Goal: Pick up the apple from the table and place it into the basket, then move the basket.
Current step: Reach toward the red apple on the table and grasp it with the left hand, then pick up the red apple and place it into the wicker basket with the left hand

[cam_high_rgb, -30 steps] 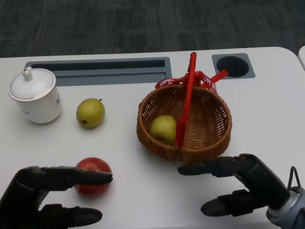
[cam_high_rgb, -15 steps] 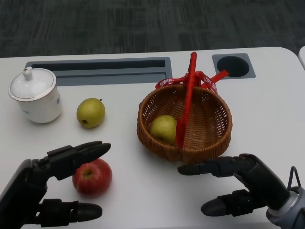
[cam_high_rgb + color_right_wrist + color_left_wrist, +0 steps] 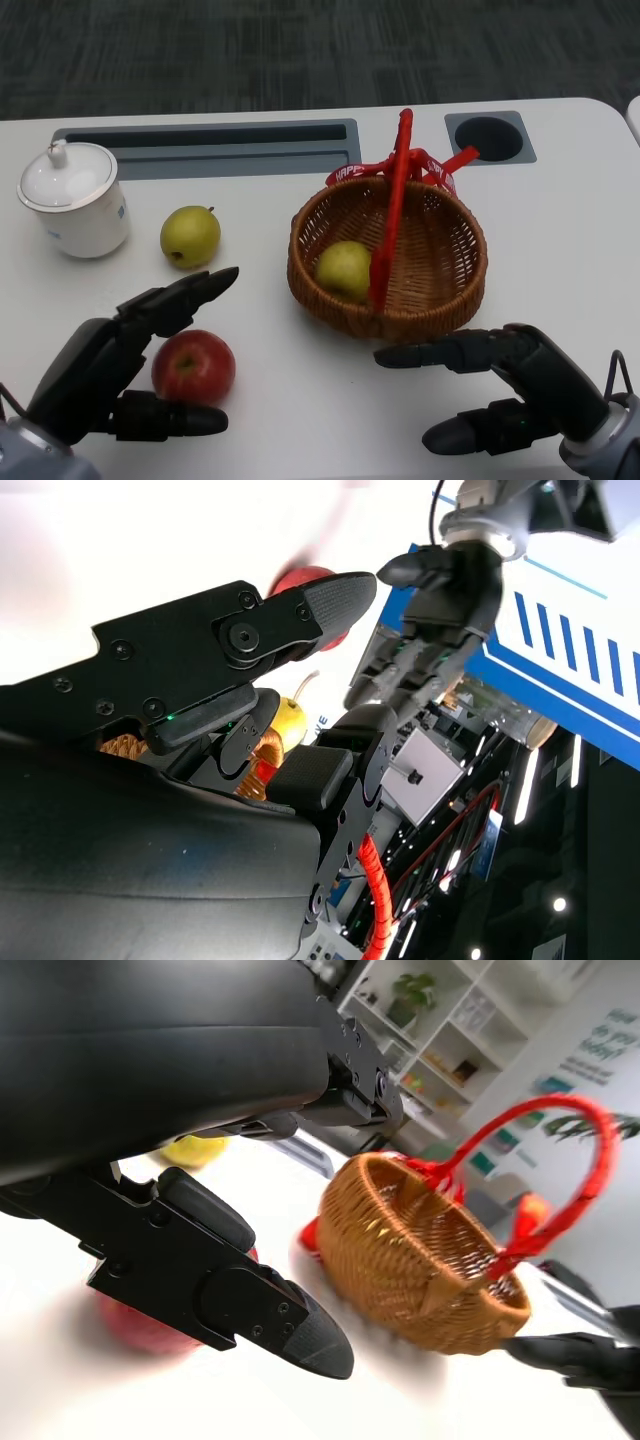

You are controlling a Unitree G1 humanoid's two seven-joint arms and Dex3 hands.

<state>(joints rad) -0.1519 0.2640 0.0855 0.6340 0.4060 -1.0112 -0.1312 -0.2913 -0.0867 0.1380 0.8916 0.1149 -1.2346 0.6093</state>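
Note:
A red apple (image 3: 194, 366) lies on the white table at the front left. My left hand (image 3: 120, 362) is around it, fingers spread, thumb below and fingers above, not closed on it. The wicker basket (image 3: 450, 295) with a red handle (image 3: 392, 205) stands right of centre and holds a green pear (image 3: 344, 269). My right hand (image 3: 510, 385) hovers open just in front of the basket. The left wrist view shows the apple (image 3: 135, 1328) behind the thumb and the basket (image 3: 420, 1260) beyond. In the right wrist view the apple (image 3: 300, 580) and my left hand (image 3: 430, 630) appear past the fingers.
A second green pear (image 3: 190, 236) lies behind the apple. A white lidded cup (image 3: 72, 199) stands at the far left. A grey slot tray (image 3: 210, 148) and a round recess (image 3: 489, 137) lie along the table's far side.
My left hand has lowered and turned, its fingers opening around the apple and spreading toward the pear. The apple, basket and right hand have stayed put.

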